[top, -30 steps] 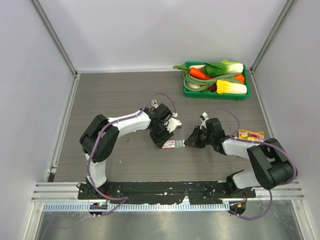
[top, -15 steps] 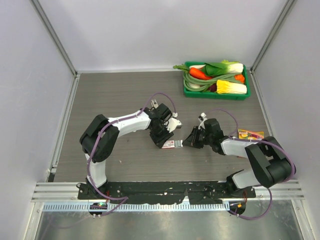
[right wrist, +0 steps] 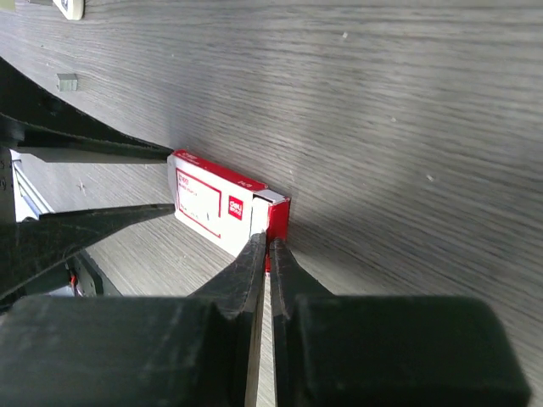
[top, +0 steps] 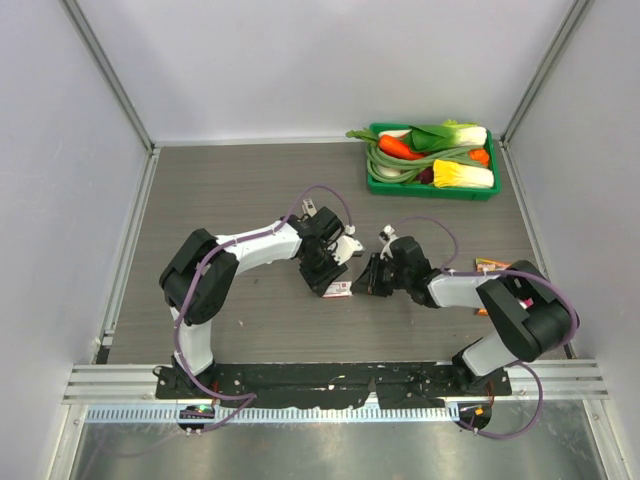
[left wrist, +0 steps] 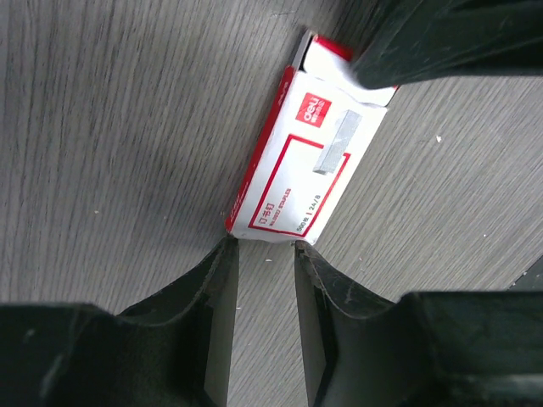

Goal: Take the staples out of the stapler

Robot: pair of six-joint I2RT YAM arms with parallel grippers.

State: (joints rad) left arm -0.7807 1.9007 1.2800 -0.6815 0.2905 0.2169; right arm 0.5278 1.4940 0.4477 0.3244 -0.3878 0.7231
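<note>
You had the left pincer (left wrist: pixel 261 248) partway open. Its two fingertips bore on the corners of the near short end of the staple box (left wrist: pixel 318 161), one tip each side, so the box was pinched there. The box lay flat on the table (top: pixel 220 190), running out ahead of that pincer. In the right wrist view, past the left pincer's fingers (right wrist: pixel 68 233) and clear of both them and the box, what I took for the staples (right wrist: pixel 66 81) lay alone on the wood as a small grey strip. Further out the same way, the stapler (right wrist: pixel 72 7) showed only as a whitish rounded end cut by the frame edge. I could not pick it out from above. Your right pincer (right wrist: pixel 267 244) was all but closed, with only a thin slit between its fingers. Its tips nipped the red end of the box, at the end opposite the left pincer. Well behind the right pincer, beside that arm's forearm, lay a yellow-and-pink packet (top: pixel 497 267). Far beyond that pincer, toward the back right corner, stood a green tray (top: pixel 430 192) heaped with toy vegetables (top: pixel 440 150).
</note>
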